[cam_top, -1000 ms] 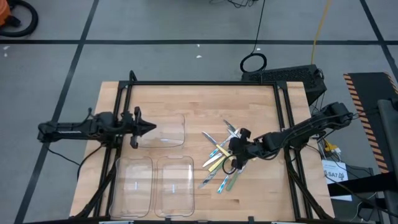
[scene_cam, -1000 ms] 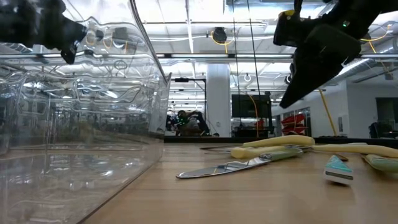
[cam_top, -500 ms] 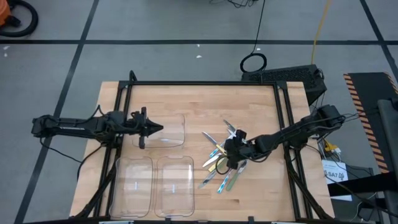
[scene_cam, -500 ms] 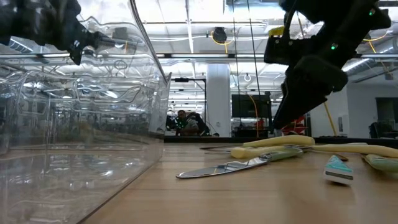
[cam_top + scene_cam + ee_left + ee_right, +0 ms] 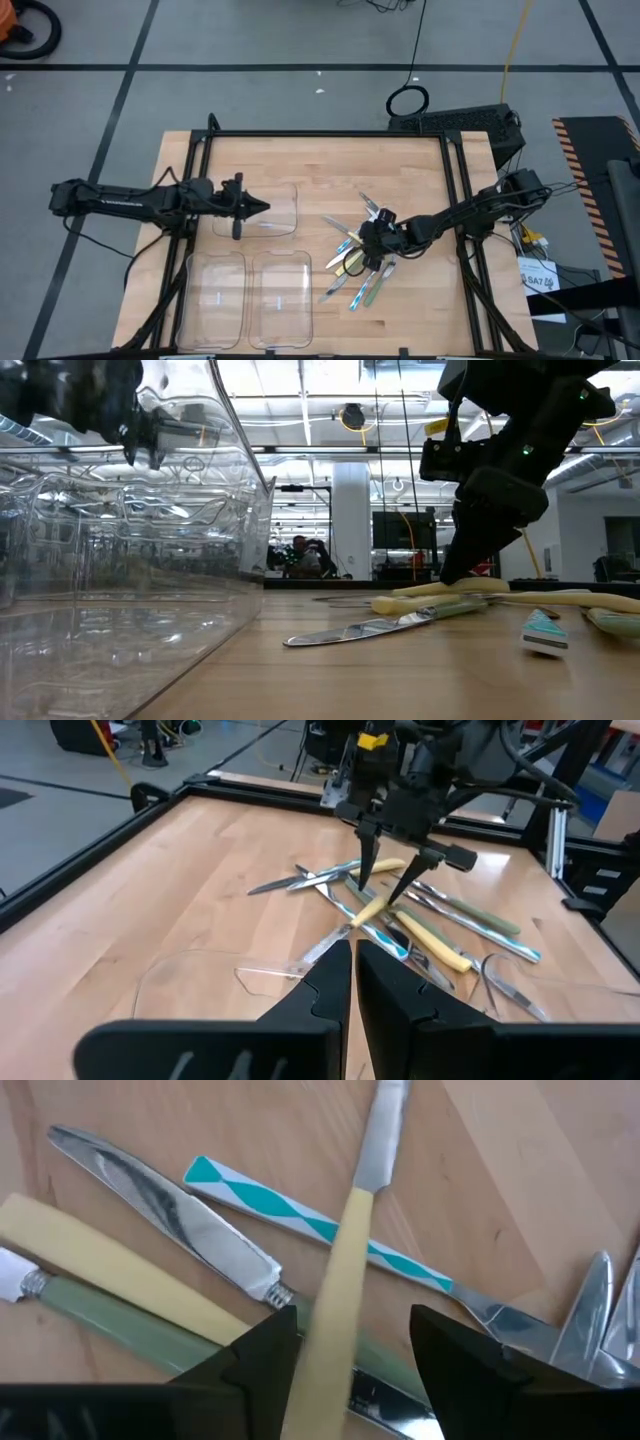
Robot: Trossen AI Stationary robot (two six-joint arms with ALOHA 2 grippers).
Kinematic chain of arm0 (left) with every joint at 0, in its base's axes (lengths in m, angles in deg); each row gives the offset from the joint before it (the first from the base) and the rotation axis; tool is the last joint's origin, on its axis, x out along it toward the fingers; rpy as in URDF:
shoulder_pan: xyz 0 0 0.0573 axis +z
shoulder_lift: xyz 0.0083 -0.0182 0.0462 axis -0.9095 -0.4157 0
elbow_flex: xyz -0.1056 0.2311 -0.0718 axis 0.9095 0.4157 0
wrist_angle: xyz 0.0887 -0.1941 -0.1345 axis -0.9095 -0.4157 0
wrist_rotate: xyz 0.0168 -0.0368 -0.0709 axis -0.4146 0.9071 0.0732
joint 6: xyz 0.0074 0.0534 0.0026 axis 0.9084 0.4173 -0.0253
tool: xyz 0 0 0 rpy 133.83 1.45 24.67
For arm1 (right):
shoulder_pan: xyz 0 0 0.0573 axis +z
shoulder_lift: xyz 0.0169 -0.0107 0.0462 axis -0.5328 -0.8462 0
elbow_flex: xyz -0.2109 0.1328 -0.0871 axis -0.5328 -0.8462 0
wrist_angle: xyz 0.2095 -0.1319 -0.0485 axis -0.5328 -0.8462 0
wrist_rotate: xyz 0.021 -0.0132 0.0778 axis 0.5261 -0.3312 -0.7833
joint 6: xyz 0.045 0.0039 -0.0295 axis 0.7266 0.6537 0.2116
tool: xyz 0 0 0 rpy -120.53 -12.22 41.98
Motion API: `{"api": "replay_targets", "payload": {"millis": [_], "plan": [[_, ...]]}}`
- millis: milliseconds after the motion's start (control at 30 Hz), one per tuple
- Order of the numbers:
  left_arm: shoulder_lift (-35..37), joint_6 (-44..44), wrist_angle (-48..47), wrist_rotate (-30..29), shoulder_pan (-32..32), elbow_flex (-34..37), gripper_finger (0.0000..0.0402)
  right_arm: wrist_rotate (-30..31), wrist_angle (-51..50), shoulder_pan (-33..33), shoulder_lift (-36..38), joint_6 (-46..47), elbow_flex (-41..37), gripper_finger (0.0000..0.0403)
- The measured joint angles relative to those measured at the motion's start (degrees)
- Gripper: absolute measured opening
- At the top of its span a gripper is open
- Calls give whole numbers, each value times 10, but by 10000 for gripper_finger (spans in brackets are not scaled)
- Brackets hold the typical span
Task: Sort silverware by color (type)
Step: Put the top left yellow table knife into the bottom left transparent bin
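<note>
The silverware (image 5: 357,262) lies heaped on the counter (image 5: 320,165), right of the clear trays (image 5: 258,268). Right gripper (image 5: 367,250) sits spread astride a yellow-handled knife (image 5: 335,1275) in that heap. Beyond, left gripper (image 5: 262,209), pressed together, hovers over the trays.

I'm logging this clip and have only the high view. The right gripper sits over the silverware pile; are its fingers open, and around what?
Observer: Open. The right gripper straddles a yellow-handled utensil, one finger on each side, in its wrist view.
Operator: What lies under that one?
Observer: It crosses a utensil with a teal-and-white patterned handle.
Operator: And the left gripper?
Observer: The left gripper is shut and holds nothing, poised above a clear tray.
</note>
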Motion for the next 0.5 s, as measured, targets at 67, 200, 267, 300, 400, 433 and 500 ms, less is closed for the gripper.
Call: {"api": "replay_targets", "payload": {"millis": [67, 200, 267, 300, 400, 433, 500], "plan": [[-1, 0, -2, 0, 0, 0, 26, 0, -1, 0, -2, 0, 0, 192], [-1, 2, 2, 0, 0, 0, 26, -1, -3, -3, -2, -2, 0, 191], [-1, 2, 10, 0, 0, 0, 26, -15, -5, -7, -2, -2, 0, 186], [-1, 2, 16, 0, 0, 0, 26, -22, -5, -9, -2, -2, 0, 181], [-1, 2, 19, 0, 0, 0, 26, -36, -5, -14, -12, 2, 0, 166], [-1, 2, 22, 0, 0, 0, 26, -36, -4, -15, -16, 2, 0, 161], [-1, 2, 25, 0, 0, 0, 26, -44, 3, -19, -24, 1, 1, 151]]}}
